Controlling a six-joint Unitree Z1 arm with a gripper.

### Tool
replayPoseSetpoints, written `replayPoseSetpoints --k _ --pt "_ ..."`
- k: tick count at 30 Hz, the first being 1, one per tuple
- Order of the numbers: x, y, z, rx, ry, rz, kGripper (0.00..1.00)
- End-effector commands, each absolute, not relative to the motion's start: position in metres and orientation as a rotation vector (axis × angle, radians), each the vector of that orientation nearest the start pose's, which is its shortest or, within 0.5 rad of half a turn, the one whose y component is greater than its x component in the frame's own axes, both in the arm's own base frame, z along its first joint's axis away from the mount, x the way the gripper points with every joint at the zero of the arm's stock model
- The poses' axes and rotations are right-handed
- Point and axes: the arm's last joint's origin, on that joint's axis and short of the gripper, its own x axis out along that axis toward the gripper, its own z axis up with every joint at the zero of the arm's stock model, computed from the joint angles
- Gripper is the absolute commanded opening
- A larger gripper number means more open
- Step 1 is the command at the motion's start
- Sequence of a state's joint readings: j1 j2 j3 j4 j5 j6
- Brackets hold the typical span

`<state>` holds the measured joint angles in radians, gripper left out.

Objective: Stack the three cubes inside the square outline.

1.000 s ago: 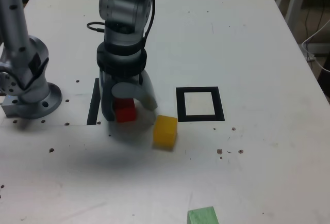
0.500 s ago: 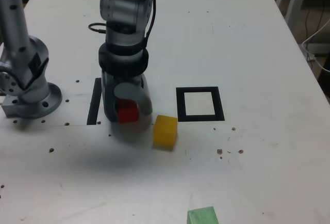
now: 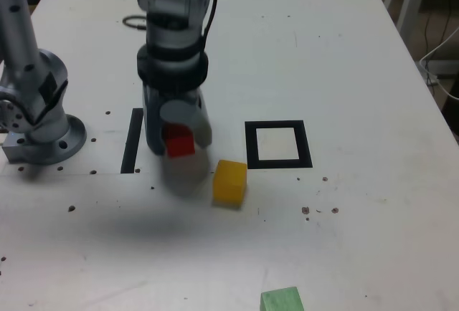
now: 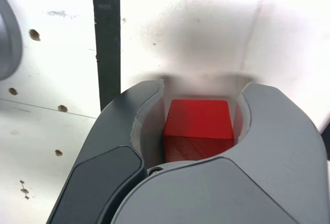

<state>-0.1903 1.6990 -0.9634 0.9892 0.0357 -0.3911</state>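
Three cubes [image 3: 229,182], one square outline [image 3: 278,144]

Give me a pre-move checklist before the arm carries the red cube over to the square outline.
1. Gripper closed on red cube: ok, jaws hug both sides in the wrist view.
2. Cube clear of the table: cannot tell.
3. Square outline vacant: ok, white centre bare.
4. Yellow cube clear of the path: cannot tell; it sits between gripper and outline, slightly nearer the camera.
5. Green cube out of the way: ok, at the near edge.
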Motion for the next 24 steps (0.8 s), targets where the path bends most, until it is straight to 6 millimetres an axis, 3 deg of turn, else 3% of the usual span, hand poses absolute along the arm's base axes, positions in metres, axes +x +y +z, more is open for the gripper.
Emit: replayPoseSetpoints --k 1,9,24 --pt "0.227 -0.041 0.238 -0.072 1.681 0.223 0.35" --pt "0.263 -0.027 0.261 0.000 1.619 0.212 0.35" --pt "0.319 -0.027 0.254 0.046 1.595 0.154 0.29"
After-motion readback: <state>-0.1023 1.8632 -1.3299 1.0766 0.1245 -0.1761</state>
